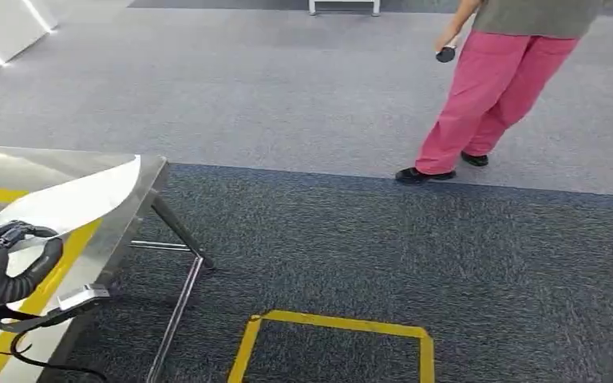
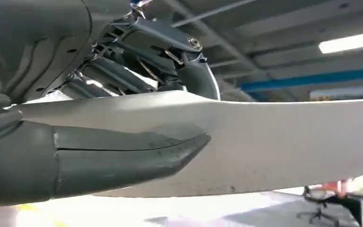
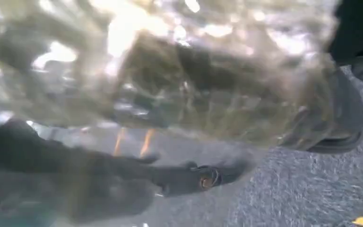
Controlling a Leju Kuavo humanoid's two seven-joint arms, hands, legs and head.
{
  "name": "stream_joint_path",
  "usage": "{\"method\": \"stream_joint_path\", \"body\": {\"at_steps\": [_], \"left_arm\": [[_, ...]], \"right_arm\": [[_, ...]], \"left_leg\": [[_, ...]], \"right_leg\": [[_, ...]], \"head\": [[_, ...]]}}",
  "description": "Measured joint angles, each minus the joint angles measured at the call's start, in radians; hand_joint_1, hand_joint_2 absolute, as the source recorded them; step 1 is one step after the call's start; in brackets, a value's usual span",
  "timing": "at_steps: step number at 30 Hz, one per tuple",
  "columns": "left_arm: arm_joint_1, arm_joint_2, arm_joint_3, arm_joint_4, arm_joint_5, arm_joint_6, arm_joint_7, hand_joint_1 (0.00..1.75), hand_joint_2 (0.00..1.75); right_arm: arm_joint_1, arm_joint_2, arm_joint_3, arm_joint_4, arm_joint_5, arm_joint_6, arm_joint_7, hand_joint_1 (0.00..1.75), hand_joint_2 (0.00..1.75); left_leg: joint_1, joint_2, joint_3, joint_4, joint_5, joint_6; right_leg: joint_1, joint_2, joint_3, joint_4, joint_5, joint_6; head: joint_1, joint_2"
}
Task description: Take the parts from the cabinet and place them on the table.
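Head view: a shiny metal table [image 1: 128, 215] sits at lower left of the frame, w/ a yellow stripe [image 1: 56, 275] down its top and slanted legs [image 1: 177, 231]. Floor is dark speckled carpet [image 1: 415, 255] near me, lighter grey carpet [image 1: 271, 96] further up. A yellow taped square [image 1: 335, 339] is at bottom centre. At upper right a person in pink trousers [image 1: 491, 92] and black shoes stands on the grey carpet, holding a small dark object [image 1: 445, 54].

The part, a pale curved sheet [image 1: 80, 199], lies over the table top at left of the frame; in my left wrist view it's a smooth off-white band [image 2: 274, 142] across the middle.

My left hand [image 1: 4, 259] has thumb [image 2: 123, 156] under the sheet and fingers [image 2: 132, 71] over it, pinching it.

Right wrist view is too blurred; can't tell how my right hand [image 3: 189, 179] stands.
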Motion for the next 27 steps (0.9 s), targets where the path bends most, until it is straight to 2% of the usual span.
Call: {"method": "stream_joint_path", "body": {"at_steps": [1,2,3,4,5,6,7,8,9,12,14,19,27], "left_arm": [[0.000,0.000,-0.001,0.000,0.021,-0.004,-0.014,1.75,1.75],[0.000,0.000,-0.001,0.000,0.049,-0.009,-0.032,1.75,1.75],[0.000,0.000,0.000,0.000,0.079,-0.020,-0.051,1.75,1.75],[0.000,0.000,0.000,0.000,0.105,-0.031,-0.065,1.75,1.75],[0.000,0.000,0.001,0.000,0.125,-0.042,-0.076,1.75,1.75],[-0.001,-0.001,0.002,0.000,0.141,-0.050,-0.084,1.75,1.75],[-0.002,-0.003,0.002,-0.001,0.154,-0.058,-0.090,1.75,1.75],[-0.001,-0.005,0.002,0.000,0.165,-0.063,-0.094,1.75,1.75],[-0.001,-0.008,0.002,-0.001,0.174,-0.071,-0.097,1.75,1.75],[-0.003,-0.012,0.002,-0.001,0.183,-0.084,-0.098,1.75,1.75],[-0.005,-0.013,0.002,-0.001,0.185,-0.100,-0.098,1.75,1.75],[-0.004,-0.014,0.002,0.000,0.185,-0.110,-0.098,1.75,1.75],[-0.002,-0.015,0.002,0.000,0.188,-0.109,-0.099,1.75,1.75]], "right_arm": [[0.001,0.000,0.000,0.000,0.000,-0.001,0.000,0.00,0.00],[0.000,0.000,0.000,0.000,0.000,-0.001,0.000,0.00,0.00],[0.000,0.000,0.000,0.000,0.000,-0.003,0.000,0.00,0.00],[-0.001,0.000,0.000,0.000,0.000,-0.004,0.000,0.00,0.00],[-0.001,0.000,-0.001,-0.002,0.000,-0.004,0.000,0.00,0.00],[-0.001,-0.001,-0.002,-0.004,0.000,-0.005,0.000,0.00,0.00],[-0.002,-0.002,-0.002,-0.007,0.000,-0.006,-0.001,0.00,0.00],[-0.001,-0.003,-0.003,-0.009,0.000,-0.007,-0.001,0.00,0.00],[0.000,-0.006,-0.003,-0.012,0.000,-0.008,-0.001,0.00,0.00],[0.000,-0.008,-0.003,-0.016,0.000,-0.008,0.000,0.00,0.00],[-0.001,-0.011,-0.003,-0.017,0.000,-0.006,0.000,0.00,0.00],[-0.001,-0.013,-0.003,-0.020,0.000,-0.007,0.000,0.00,0.00],[-0.001,-0.015,-0.003,-0.025,0.000,-0.011,0.000,0.00,0.00]], "left_leg": [[0.000,0.000,-0.013,0.027,0.001,-0.001],[0.000,0.000,-0.003,0.009,0.026,-0.001],[0.000,0.000,0.028,-0.050,0.068,0.002],[0.000,0.001,0.074,-0.139,0.115,0.005],[-0.001,0.003,0.119,-0.223,0.150,0.011],[-0.004,0.009,0.140,-0.260,0.135,0.017],[-0.007,0.007,0.144,-0.281,0.131,0.021],[-0.006,0.007,0.142,-0.282,0.135,0.019],[-0.007,0.006,0.143,-0.283,0.135,0.012],[-0.010,0.006,0.145,-0.283,0.131,0.017],[-0.011,0.006,0.145,-0.283,0.131,0.018],[-0.014,0.006,0.144,-0.282,0.132,0.025],[-0.014,0.006,0.144,-0.282,0.132,0.025]], "right_leg": [[0.002,-0.006,0.001,0.000,0.000,-0.001],[0.003,-0.010,0.002,0.000,-0.001,-0.001],[0.003,-0.014,0.004,0.000,-0.002,-0.001],[0.004,-0.017,0.008,0.000,-0.004,0.000],[0.005,-0.019,0.012,0.000,-0.006,0.003],[0.009,-0.020,0.011,0.001,-0.008,0.007],[0.011,-0.020,0.004,0.007,-0.010,0.011],[0.011,-0.022,0.001,0.009,-0.010,0.012],[0.012,-0.022,-0.002,0.008,-0.012,-0.003],[0.009,-0.023,-0.004,0.003,-0.012,0.001],[0.008,-0.022,-0.002,-0.001,-0.008,0.009],[0.005,-0.021,0.007,-0.003,-0.005,0.018],[0.005,-0.021,0.007,-0.003,-0.005,0.020]], "head": [[0.000,0.000],[0.000,0.000],[0.000,0.000],[0.000,0.000],[0.000,0.000],[0.001,0.000],[0.000,0.000],[0.002,0.000],[0.002,0.000],[0.002,0.000],[0.002,0.000],[0.002,0.000],[0.001,0.000]]}}
